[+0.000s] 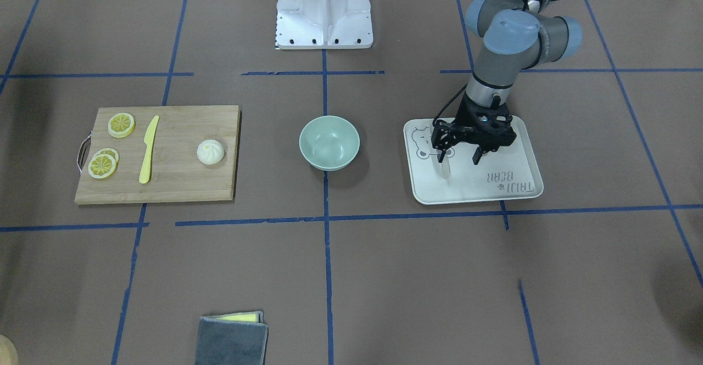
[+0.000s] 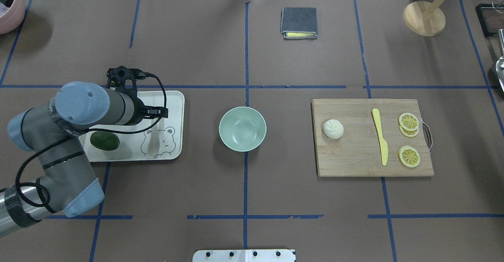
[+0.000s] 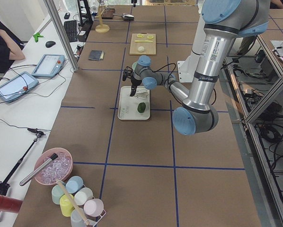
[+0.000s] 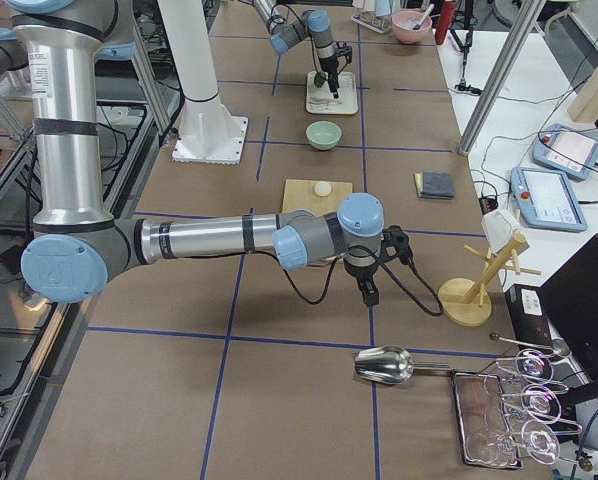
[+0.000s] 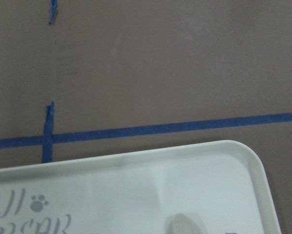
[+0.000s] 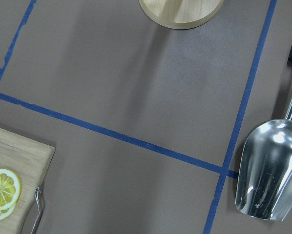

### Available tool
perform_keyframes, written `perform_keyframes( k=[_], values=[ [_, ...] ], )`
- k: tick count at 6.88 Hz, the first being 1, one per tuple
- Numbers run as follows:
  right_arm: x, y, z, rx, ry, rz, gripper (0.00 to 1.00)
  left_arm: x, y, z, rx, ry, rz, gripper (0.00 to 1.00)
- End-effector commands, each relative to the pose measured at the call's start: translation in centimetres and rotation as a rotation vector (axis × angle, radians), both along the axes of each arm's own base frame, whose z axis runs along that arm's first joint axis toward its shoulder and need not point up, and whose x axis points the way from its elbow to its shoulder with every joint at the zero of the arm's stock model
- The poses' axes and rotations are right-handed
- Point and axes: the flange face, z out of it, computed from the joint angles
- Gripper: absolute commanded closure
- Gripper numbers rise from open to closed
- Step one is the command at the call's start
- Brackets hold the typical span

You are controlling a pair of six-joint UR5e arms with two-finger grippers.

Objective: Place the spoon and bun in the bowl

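Note:
The off-white spoon lies on the white bear-print tray; it also shows in the overhead view. My left gripper hangs open just above the tray, fingers pointing down, one finger right over the spoon's handle. The white bun sits on the wooden cutting board. The mint-green bowl stands empty between board and tray. My right gripper hovers over bare table past the board; it shows in the exterior right view, and it is open.
A green avocado-like fruit lies on the tray under my left arm. A yellow knife and lemon slices share the board. A folded grey cloth, a wooden stand and a metal scoop lie further off.

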Motion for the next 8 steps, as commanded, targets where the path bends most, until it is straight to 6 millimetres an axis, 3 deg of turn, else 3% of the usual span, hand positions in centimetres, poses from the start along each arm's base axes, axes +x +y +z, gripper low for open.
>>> perform_keyframes(
  k=[1, 4, 7, 8],
  values=[
    [0.01, 0.11, 0.20, -0.004, 0.000, 0.000, 0.00, 1.93, 0.75, 0.49, -0.024, -0.008, -0.019, 0.33],
    [0.01, 0.11, 0.20, -0.004, 0.000, 0.000, 0.00, 2.14, 0.71, 0.77, -0.027, -0.013, -0.020, 0.56],
    [0.01, 0.11, 0.27, -0.005, 0.000, 0.000, 0.00, 1.93, 0.72, 1.02, -0.023, -0.020, -0.028, 1.00],
    [-0.07, 0.11, 0.20, -0.004, 0.000, -0.002, 0.00, 1.73, 0.71, 1.00, -0.020, -0.021, -0.029, 1.00]
  ],
)
